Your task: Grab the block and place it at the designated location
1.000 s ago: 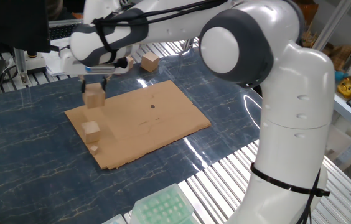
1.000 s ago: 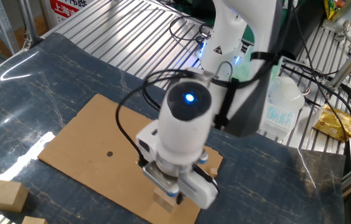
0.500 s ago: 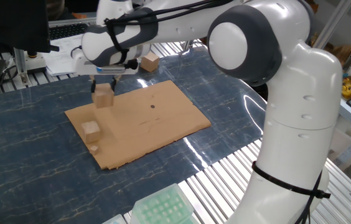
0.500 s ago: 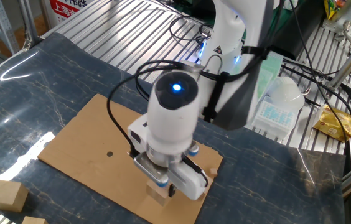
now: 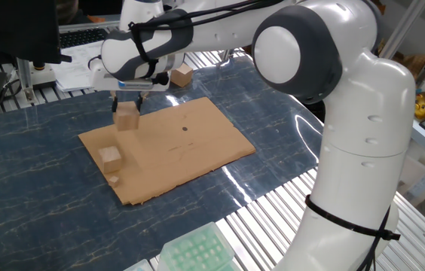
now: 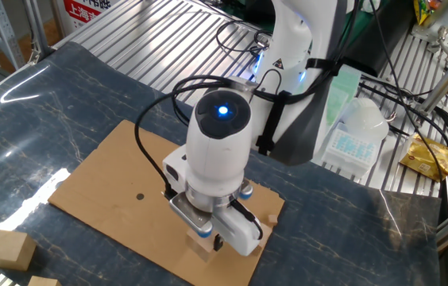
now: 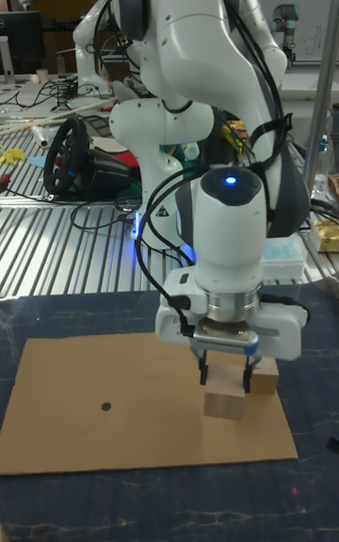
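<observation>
**Block held above the cardboard's far end**

On my screens the dark marbled table [image 5: 32,188] carries the brown cardboard sheet [image 5: 190,150], and the white arm [image 5: 348,150] reaches over it. My pincer [image 7: 226,376] is clamped on the block [image 7: 226,401], one finger on each side; the block [image 5: 127,117] hangs just over the sheet's end, well apart from the black dot [image 5: 184,128] marked about mid-sheet. In the tall view the dot [image 7: 105,405] lies far to the left of the block. A mid-sized tan cube [image 5: 110,156] sits on the cardboard, with a tiny tan cube [image 5: 114,179] near it. Another wooden cube [image 5: 181,75] rests on the table beyond the sheet.
</observation>
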`<state>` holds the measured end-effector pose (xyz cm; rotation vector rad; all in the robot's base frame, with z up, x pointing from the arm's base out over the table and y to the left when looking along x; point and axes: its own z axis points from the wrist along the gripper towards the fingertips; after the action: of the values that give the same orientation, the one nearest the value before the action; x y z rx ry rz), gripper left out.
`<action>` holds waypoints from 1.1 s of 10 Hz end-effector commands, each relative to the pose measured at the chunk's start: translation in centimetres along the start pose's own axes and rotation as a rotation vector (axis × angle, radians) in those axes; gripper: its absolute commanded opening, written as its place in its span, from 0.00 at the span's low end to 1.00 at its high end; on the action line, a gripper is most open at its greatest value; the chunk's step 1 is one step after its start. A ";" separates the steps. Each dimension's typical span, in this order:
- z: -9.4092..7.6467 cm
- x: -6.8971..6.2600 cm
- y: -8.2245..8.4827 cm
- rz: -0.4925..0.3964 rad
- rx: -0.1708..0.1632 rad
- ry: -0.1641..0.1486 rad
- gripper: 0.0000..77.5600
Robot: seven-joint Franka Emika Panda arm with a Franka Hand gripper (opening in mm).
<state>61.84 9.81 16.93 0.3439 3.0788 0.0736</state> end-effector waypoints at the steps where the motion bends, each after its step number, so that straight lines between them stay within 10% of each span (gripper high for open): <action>1: -0.2 -0.1 0.0 0.126 0.024 0.008 0.03; 5: -0.2 -0.1 0.0 0.246 0.014 -0.016 0.03; 11: -0.1 -0.9 -1.5 0.176 0.016 0.009 0.03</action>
<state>62.18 8.47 16.82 0.6343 3.0461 0.0564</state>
